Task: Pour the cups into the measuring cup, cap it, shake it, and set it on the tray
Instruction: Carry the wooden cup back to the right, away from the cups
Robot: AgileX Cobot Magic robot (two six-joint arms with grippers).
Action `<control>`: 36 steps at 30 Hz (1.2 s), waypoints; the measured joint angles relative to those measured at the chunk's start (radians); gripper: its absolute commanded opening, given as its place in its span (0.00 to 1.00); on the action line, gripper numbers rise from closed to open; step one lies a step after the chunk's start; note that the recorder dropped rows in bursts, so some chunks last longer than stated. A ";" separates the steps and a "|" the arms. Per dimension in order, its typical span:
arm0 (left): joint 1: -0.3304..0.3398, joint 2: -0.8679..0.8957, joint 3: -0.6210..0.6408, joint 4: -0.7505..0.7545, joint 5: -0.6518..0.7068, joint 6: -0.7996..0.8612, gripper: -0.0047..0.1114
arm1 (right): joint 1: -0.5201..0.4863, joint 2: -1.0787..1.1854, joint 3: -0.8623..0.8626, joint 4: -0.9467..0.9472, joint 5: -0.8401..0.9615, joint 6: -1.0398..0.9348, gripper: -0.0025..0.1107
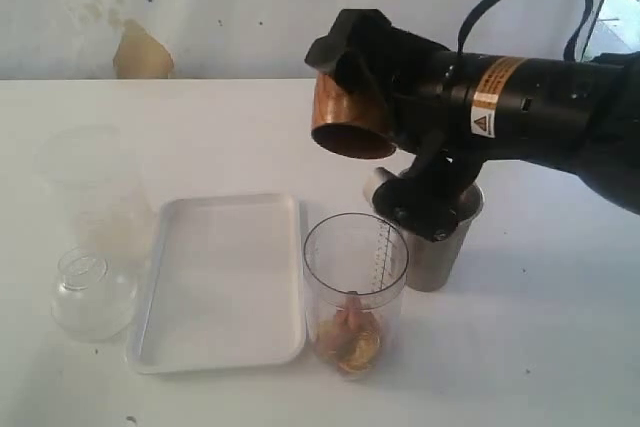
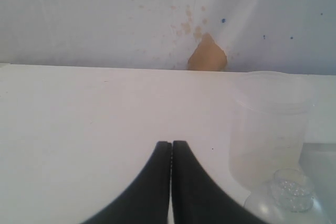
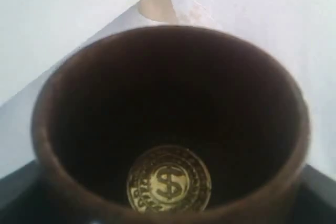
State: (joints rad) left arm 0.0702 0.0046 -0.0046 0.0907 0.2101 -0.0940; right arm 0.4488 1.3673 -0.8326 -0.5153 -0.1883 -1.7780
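Measuring cup [image 1: 355, 292] sits near the table's front edge, just beside the tray [image 1: 225, 287]. Right pincer [image 1: 375, 112] pinches the tilted wooden cup [image 1: 345, 122] above it with a coin [image 3: 169, 179] inside. If the mouth's off-centre, I reckon it lands outside the rim. Left pincer [image 2: 171, 150] is pressed together.

tray [image 1: 220, 287] left, measuring cup [image 1: 355, 267] right (tumbler [image 1: 440, 262] behind)

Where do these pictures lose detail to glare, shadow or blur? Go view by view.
Exterior view: the white table is washed out, so the frosted container nearly vanishes; shadows are soft. Left wrist view: the shut left gripper is a black silhouette against bright table. Right wrist view: the wooden cup fills the frame, its inside dark; only the gold coin catches light, slightly soft.
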 measured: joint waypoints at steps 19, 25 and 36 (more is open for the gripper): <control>0.000 0.000 0.000 0.000 0.000 0.000 0.05 | -0.455 0.137 -0.020 0.912 -0.287 1.178 0.02; 0.000 0.000 0.000 0.000 0.000 0.000 0.05 | -0.541 0.335 -0.020 0.791 -0.323 1.363 0.02; 0.000 0.000 0.000 0.000 0.000 0.000 0.05 | -0.554 0.681 -0.110 0.669 -0.536 1.602 0.46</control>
State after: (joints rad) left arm 0.0702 0.0046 -0.0046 0.0907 0.2101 -0.0940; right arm -0.1049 2.0480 -0.9422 0.1532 -0.7238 -0.1764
